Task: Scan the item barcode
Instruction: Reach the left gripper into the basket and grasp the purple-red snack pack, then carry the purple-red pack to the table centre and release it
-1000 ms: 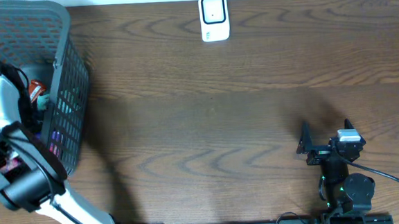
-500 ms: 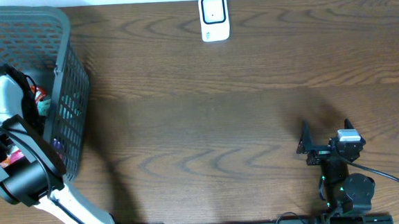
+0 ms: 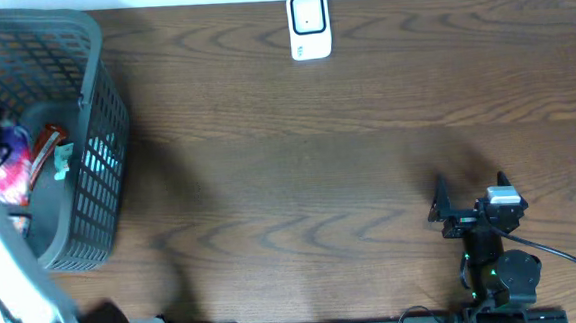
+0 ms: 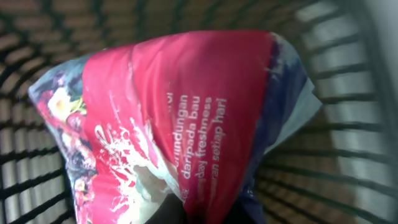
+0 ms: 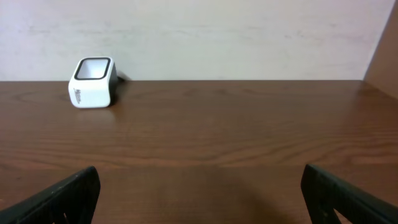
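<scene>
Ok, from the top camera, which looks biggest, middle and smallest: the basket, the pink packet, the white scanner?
1. grey basket, by far the largest.
2. pink packet and white scanner: they look about alike here, so I won't rank them.

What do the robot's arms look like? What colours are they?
The left arm is thick and white. The right arm is black, with tiny green lights, a silver block, a looping black cable and a dark two-finger gripper.
</scene>
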Robot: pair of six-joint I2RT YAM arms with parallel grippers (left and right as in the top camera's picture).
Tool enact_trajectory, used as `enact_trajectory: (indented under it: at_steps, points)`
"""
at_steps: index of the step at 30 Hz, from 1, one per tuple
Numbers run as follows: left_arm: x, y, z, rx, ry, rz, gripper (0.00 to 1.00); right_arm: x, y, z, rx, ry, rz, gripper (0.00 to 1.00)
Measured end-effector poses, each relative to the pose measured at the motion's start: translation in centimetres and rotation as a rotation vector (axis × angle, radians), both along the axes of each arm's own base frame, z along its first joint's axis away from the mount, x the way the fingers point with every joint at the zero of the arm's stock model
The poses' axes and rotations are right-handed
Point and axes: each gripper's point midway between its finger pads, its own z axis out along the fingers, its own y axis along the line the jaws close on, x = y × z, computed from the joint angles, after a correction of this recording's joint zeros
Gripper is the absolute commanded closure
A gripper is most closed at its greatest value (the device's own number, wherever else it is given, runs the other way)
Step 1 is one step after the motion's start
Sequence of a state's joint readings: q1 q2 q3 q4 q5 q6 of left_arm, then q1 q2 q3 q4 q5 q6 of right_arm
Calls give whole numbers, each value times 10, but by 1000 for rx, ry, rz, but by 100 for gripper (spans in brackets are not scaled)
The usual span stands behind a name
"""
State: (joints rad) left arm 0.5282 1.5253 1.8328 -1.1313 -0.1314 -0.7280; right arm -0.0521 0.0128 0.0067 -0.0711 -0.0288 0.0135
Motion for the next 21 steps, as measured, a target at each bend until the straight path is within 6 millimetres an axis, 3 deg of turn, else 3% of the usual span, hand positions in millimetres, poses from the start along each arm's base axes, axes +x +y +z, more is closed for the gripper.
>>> enact_trajectory:
  at_steps: [3, 5, 8, 10, 13, 16, 18, 21]
  points:
    - [4, -23, 54, 75, -189, -120, 93, 0, 0, 0, 0, 0, 0, 1]
    - [9, -50, 87, 118, -297, -241, 93, 0, 0, 0, 0, -1, 0, 1]
    - [15, -110, 128, 170, -436, -471, 93, 0, 0, 0, 0, -1, 0, 1]
    - [15, -159, 143, 175, -491, -643, 93, 0, 0, 0, 0, 0, 0, 1]
    - [13, -228, 147, 151, -519, -881, 93, 0, 0, 0, 0, 0, 0, 1]
    - [18, -284, 136, 117, -496, -1062, 93, 0, 0, 0, 0, 0, 0, 1]
    - [27, -316, 117, 107, -438, -1153, 92, 0, 0, 0, 0, 0, 0, 1]
    - [52, -359, 71, 122, -297, -1267, 93, 0, 0, 0, 0, -1, 0, 1]
